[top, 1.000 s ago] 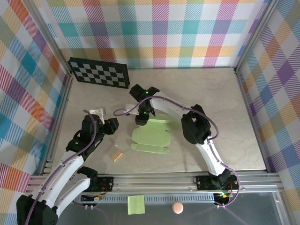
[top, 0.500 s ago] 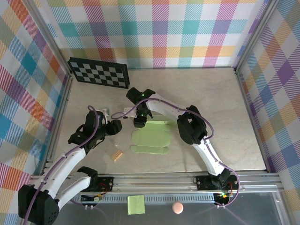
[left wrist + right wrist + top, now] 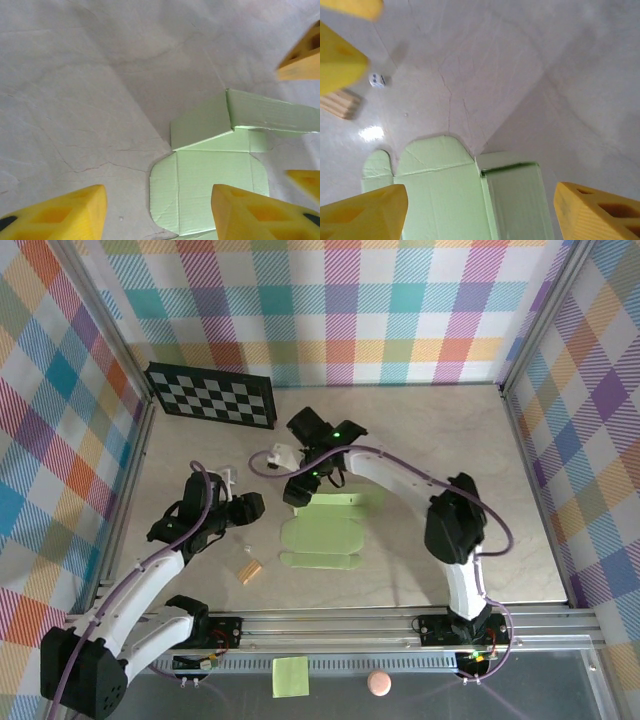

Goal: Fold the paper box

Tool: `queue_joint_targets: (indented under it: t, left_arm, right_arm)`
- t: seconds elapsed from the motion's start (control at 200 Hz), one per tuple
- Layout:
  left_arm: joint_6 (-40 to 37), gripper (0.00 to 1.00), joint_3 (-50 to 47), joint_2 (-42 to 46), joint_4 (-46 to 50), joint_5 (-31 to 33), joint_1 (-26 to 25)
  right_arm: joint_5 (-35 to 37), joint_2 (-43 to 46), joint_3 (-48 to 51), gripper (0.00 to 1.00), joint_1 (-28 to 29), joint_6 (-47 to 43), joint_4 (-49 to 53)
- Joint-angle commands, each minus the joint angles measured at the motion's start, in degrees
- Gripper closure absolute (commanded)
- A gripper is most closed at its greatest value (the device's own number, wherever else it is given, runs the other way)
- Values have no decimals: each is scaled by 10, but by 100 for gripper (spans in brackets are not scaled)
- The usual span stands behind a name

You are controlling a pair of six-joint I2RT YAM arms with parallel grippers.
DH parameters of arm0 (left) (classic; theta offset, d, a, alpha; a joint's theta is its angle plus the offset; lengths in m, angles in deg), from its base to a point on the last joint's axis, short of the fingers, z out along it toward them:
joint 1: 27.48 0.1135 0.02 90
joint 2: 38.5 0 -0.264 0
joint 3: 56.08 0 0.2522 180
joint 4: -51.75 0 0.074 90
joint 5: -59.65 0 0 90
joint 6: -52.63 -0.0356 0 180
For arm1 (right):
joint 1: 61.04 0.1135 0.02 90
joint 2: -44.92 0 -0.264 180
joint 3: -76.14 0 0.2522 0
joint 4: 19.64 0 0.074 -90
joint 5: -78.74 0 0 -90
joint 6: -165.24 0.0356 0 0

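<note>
We see our left gripper (image 3: 159, 200), its yellow jaws spread apart, above the paper box (image 3: 215, 170). One panel stands raised, and rounded flaps lie flat on the marbled table (image 3: 75, 90).

— What closes the space in?

— Cloth panels printed in a pastel plaid of orange, teal, purple and yellow: the back wall (image 3: 350, 310), the left wall (image 3: 50, 440) and the right wall (image 3: 600, 440). Slim aluminium corner posts (image 3: 545, 315) stand where they meet.

— And underfoot?

— A beige, marble-veined tabletop (image 3: 450, 440), matte, with fine crack-like lines. A ribbed aluminium rail (image 3: 340, 622) runs along its near edge, and a dull grey metal shelf (image 3: 540, 685) lies in front of that.

— Anything by the walls?

— A black-and-white checkerboard panel (image 3: 210, 395) lies at the far left corner.

— Light?

— Even and soft, with faint shadows; the right wrist view shows one bright glare spot (image 3: 371, 133) on the surface.
</note>
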Motion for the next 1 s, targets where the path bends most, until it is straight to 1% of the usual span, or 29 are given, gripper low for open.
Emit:
queue_joint_targets:
  t: [0.0,0.03,0.07,0.11,0.26,0.325,0.39,0.45,0.54,0.63,0.74,0.86,0.99]
  left_arm:
    - [21,45,22,-19,-34,-46,5]
    - [23,46,23,-27,-39,-61,4]
    - [23,49,25,-40,-73,-84,4]
    - [27,49,28,-54,-86,-99,1]
    - [40,49,58,-116,-109,-114,-16]
    - [41,50,71,-143,-128,-120,-23]
    - [40,50,88,-171,-139,-119,-26]
    - [37,51,109,-200,-134,-117,-28]
    - [24,52,142,-244,-118,-118,-33]
    - [16,53,167,-285,-112,-143,-35]
    - [4,55,199,-325,-80,-157,-39]
    - [-2,59,213,-347,-60,-164,-43]
    - [-8,61,212,-351,-40,-162,-51]
  right_arm:
    - [-19,52,59,24,-20,106,-66]
    - [-13,67,77,25,-25,133,-78]
    - [-6,85,98,26,-32,168,-90]
    - [0,103,121,28,-38,201,-102]
    - [14,173,217,35,-69,349,-156]
    - [13,192,246,42,-87,417,-167]
    - [17,204,262,50,-99,461,-151]
    - [14,215,279,54,-109,480,-144]
    - [-17,232,317,55,-127,498,-168]
    - [-40,233,343,56,-142,514,-188]
    - [-59,217,341,58,-151,515,-185]
    - [-64,198,328,63,-151,509,-171]
    - [-65,184,324,68,-151,507,-165]
